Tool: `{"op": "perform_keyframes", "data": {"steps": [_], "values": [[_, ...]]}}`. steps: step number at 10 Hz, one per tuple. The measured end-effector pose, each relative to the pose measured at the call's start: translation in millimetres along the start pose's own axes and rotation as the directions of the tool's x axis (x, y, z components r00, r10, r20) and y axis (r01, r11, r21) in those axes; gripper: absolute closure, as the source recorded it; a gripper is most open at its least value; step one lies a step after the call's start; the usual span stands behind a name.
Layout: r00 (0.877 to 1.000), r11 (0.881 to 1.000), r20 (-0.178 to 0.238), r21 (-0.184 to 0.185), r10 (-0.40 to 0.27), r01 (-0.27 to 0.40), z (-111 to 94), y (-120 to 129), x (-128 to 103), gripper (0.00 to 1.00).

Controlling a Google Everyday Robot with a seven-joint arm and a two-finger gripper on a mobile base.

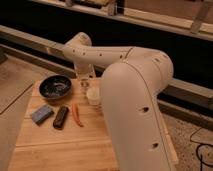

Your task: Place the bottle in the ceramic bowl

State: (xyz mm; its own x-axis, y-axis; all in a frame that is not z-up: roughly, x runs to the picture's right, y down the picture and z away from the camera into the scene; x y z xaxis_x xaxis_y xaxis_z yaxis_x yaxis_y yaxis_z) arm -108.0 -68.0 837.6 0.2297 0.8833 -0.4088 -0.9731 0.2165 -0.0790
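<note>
Lower right foreground: bulky white arm (135,105) hides desk's right side. Wooden desk (60,150), centre-left row: blue sponge (42,114), black block (61,117), red chili (76,115). Behind row, frame centre: bottle (93,95) upright on desk. Gripper (84,83) just up-left of bottle; spread or pinched, cannot tell. Ceramic bowl (42,90) further left. Advice: centre over bottle, grip low, lift above rim, release inside bowl.

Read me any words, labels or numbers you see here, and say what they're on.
None: no text shows on the bottle, the ceramic bowl, the black block, the blue block or the arm.
The hand hangs between bowl and bottle.
</note>
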Motion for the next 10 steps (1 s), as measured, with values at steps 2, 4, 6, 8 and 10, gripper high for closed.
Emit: {"op": "perform_keyframes", "data": {"steps": [2, 4, 6, 8, 10], "values": [[1.000, 1.000, 0.000, 0.000, 0.000, 0.000, 0, 0, 0, 0.82], [1.000, 1.000, 0.000, 0.000, 0.000, 0.000, 0, 0, 0, 0.99], [1.000, 1.000, 0.000, 0.001, 0.000, 0.000, 0, 0, 0, 1.00], [1.000, 1.000, 0.025, 0.012, 0.003, -0.004, -8, -5, -9, 1.00], [0.995, 1.000, 0.098, 0.016, 0.018, -0.019, -34, -12, -34, 1.00]]}}
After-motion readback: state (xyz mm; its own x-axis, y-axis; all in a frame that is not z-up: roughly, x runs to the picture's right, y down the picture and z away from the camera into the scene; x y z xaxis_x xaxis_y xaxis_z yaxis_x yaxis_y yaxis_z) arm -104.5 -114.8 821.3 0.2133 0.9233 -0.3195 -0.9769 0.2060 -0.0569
